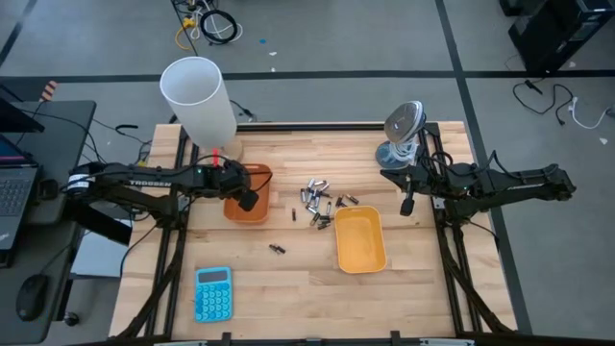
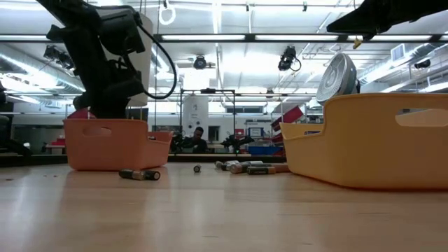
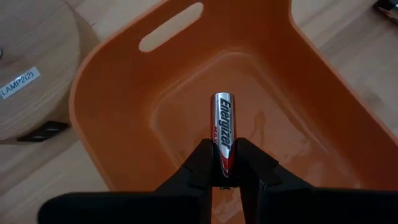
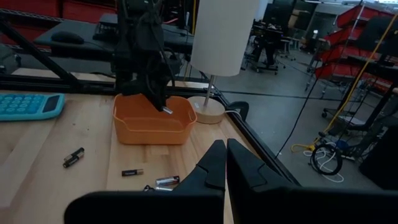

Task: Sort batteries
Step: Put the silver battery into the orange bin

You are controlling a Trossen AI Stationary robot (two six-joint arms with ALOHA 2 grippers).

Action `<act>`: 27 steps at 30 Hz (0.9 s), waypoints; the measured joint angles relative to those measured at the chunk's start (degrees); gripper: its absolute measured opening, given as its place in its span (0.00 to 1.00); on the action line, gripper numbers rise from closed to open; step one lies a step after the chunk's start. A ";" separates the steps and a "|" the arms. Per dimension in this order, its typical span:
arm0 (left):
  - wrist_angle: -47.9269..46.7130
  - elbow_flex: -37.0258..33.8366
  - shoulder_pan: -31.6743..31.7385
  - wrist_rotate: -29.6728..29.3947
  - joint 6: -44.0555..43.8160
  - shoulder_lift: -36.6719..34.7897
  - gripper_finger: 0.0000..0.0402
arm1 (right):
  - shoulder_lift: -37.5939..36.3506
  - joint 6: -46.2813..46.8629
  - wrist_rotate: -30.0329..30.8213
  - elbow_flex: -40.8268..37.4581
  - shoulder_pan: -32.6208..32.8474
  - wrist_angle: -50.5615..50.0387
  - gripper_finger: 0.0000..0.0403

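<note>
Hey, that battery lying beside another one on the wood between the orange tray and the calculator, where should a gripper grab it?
Grip the battery across its middle, coming straight down from above. It lies flat on the table with another battery right beside it, but fingers can straddle its narrow sides, set crosswise to its long axis, probably nudging the other one.

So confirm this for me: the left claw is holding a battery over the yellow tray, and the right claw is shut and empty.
Wrong on the tray. The left claw holds the battery over the orange tray, as the left wrist view shows; the yellow tray sits apart, nearer the right arm. The rest stands: the right claw is shut and empty.
</note>
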 joint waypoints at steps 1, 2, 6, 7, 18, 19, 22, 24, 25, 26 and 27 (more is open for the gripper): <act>-0.01 0.00 0.00 0.02 -0.10 0.00 0.11 | 0.00 0.00 0.00 0.00 0.00 0.00 0.01; -0.02 0.00 0.00 0.02 -0.13 0.00 0.11 | 0.00 -0.01 0.00 0.01 0.00 0.00 0.01; -0.11 -0.02 0.00 0.02 0.26 0.00 0.11 | 0.00 -0.06 0.01 0.00 0.00 0.00 0.01; -0.11 -0.02 0.00 0.02 0.26 0.00 0.11 | 0.00 -0.12 0.02 0.00 0.00 0.00 0.01; -0.52 -0.04 0.00 3.79 2.29 0.00 0.11 | 0.00 -0.17 0.00 0.00 0.00 0.00 0.01; -0.54 -0.04 0.00 4.28 3.06 0.00 0.11 | 0.00 -0.17 0.02 0.00 0.00 0.00 0.01; -0.52 -0.04 0.00 5.38 4.59 0.00 0.11 | 0.00 -0.17 0.02 0.00 0.00 0.02 0.01; -0.52 -0.04 0.00 5.40 5.07 0.00 0.11 | 0.00 -0.17 0.02 0.00 0.00 0.01 0.01; -0.52 -0.04 0.00 5.73 6.20 0.00 0.11 | 0.00 -0.17 0.00 0.00 0.00 0.01 0.01; -0.50 -0.04 0.00 6.48 8.07 0.00 0.11 | 0.00 -0.17 0.00 0.00 0.00 0.02 0.01; -0.50 -0.03 0.00 7.47 10.07 0.00 0.11 | 0.00 -0.17 0.02 0.02 0.00 0.02 0.01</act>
